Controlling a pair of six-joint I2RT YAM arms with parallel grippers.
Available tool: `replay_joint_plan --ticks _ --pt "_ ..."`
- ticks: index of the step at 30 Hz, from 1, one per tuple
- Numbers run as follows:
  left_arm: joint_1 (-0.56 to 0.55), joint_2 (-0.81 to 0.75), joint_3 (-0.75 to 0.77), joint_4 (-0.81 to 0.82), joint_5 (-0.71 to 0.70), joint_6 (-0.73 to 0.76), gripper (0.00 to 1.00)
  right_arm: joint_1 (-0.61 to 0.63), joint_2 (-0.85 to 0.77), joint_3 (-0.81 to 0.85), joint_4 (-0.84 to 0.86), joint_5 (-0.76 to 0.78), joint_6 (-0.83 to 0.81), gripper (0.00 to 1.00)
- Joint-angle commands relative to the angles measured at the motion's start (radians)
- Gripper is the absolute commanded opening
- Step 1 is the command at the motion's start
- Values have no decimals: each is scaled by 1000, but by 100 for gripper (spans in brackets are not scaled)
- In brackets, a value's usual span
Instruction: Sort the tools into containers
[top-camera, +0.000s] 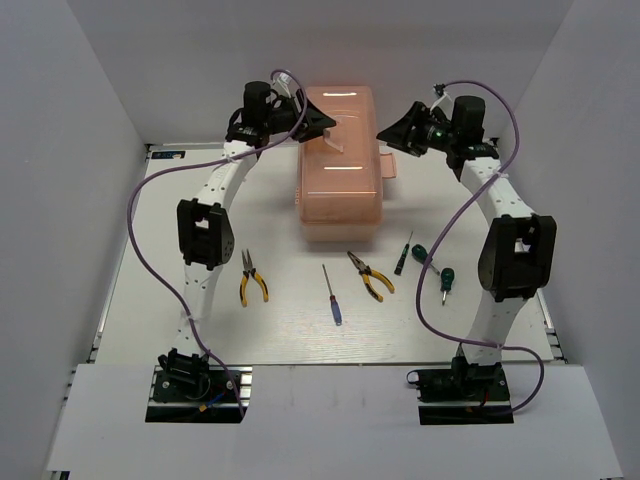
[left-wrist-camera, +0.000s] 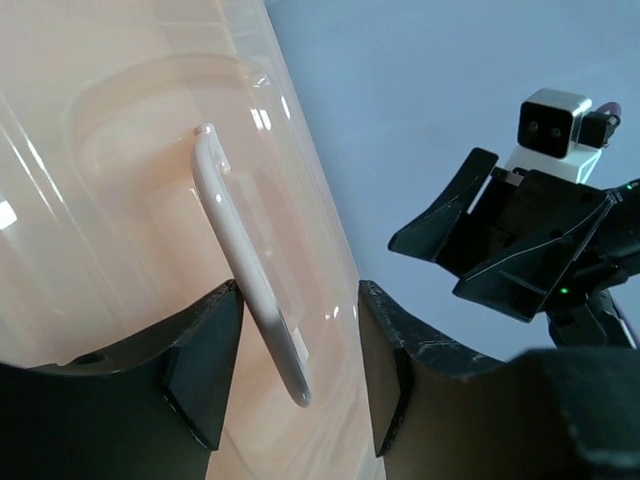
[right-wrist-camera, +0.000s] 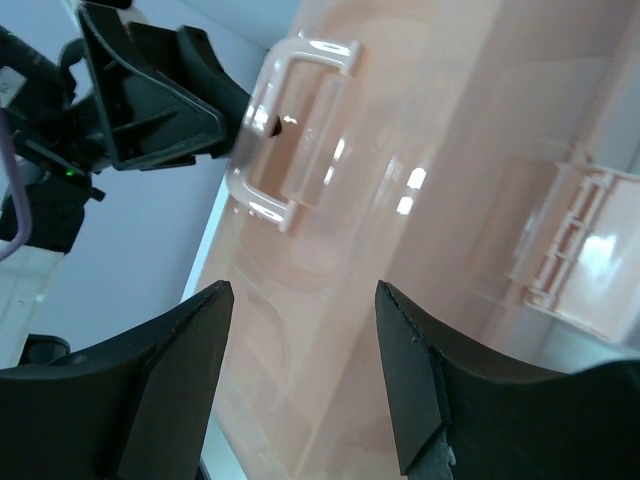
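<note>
- plain white walls (top-camera: 60, 150) close in the pale surface (top-camera: 300, 335).
- the peach toolbox (top-camera: 340, 195) sits shut between both hands.
- left hand (top-camera: 326, 122): fingers apart, astride the lid handle (left-wrist-camera: 250, 290).
- right hand (top-camera: 385, 133): fingers apart, empty, beside the toolbox.
- pliers (top-camera: 252, 282) and screwdrivers (top-camera: 331, 297) lie loose well behind both hands.

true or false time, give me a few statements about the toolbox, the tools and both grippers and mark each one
1. The left gripper's fingers straddle the toolbox's lid handle. True.
2. The blue screwdriver lies between the two pliers. True.
3. Both pliers are inside the toolbox. False: they lie on the table in front of it.
4. The right gripper holds a tool. False: it is open and empty beside the toolbox.
</note>
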Motion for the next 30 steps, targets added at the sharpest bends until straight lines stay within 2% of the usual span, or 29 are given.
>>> replay_joint_plan --ticks 1,9,12,16,20,24,28,30 --pt "-60 70 -46 -219 -122 87 61 -32 -64 -31 35 -20 -14 65" --pt "-81 70 -46 -299 -249 159 48 -67 -77 -73 42 -29 -20 65" --pt "-91 70 -46 -325 -286 183 39 -77 -79 -82 42 -30 -19 65" --pt "-91 61 -46 -350 -324 207 23 -86 -81 -89 32 -30 -39 65" --pt "-91 31 -35 -350 -362 245 0 -83 -88 -89 -55 9 -114 65" --pt "-100 -12 -35 -295 -375 254 0 -84 -85 -70 -159 91 -242 68" --pt "-100 -51 -26 -189 -364 199 0 -87 -30 -39 -231 134 -282 77" --pt "-100 -65 -3 -178 -364 188 0 -86 -1 -21 -239 143 -296 77"
